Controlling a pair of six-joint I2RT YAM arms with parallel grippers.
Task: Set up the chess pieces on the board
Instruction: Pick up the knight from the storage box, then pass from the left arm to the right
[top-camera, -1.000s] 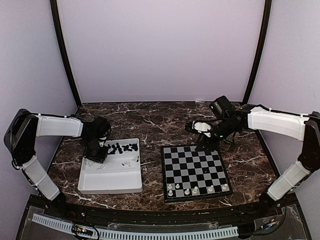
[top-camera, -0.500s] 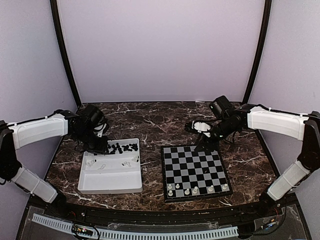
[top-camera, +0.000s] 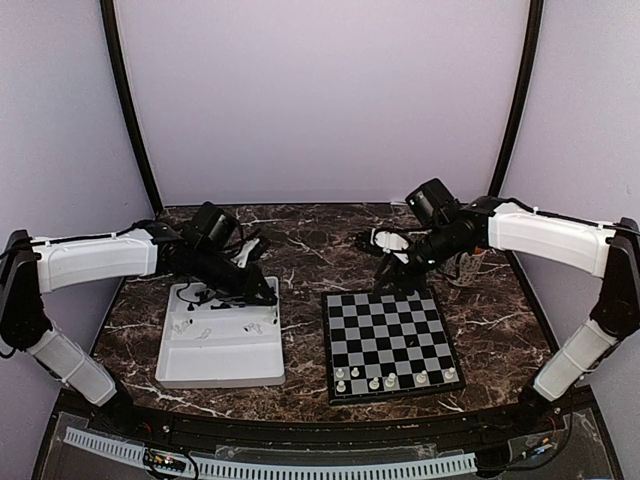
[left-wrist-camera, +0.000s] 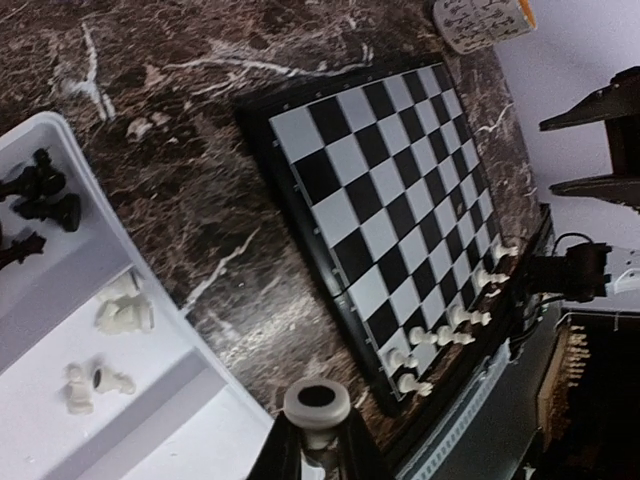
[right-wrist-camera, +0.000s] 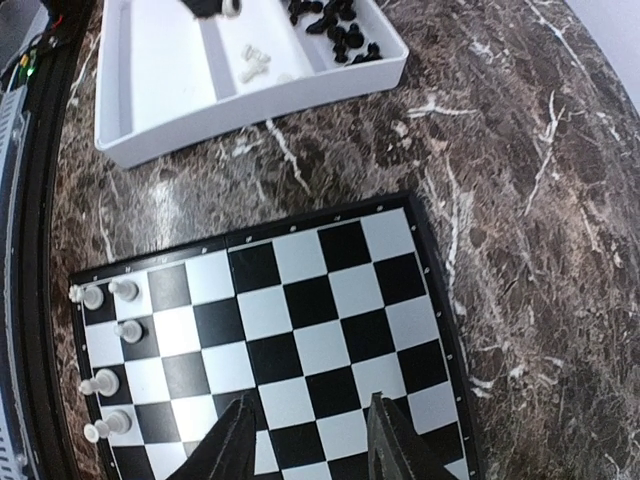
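Top external, left gripper: is hovering over the far right corner of the tray, with its arm reaching toward the board.
Top external, right gripper: is hanging over the board's far edge, just beside the mug.
Top external, bench: is carrying the tray on the left and the board on the right, with a bare strip between them.
Left wrist, left gripper: is clenching a white piece, whose round base is facing the camera.
Left wrist, placed white pieces: are standing along the board's near edge only; the other squares are lying bare.
Left wrist, tray stock: black pieces are sitting in one compartment; loose white pieces are lying on their sides in the next.
Left wrist, step in hand: judged to be carrying the held piece across. Doing it well is calling for turning the base downward, lowering it onto a free near-edge square, and releasing only once it is sitting flat.
Right wrist, right gripper: its jaws are standing apart, grasping nothing, over the middle squares.
Right wrist, obstacles: the placed pieces are crowding the target rows, so a low approach is risking a knock to its neighbours. The tray wall is lying in the exit path. The right arm is occupying the far half, apart from the likely drop zone.
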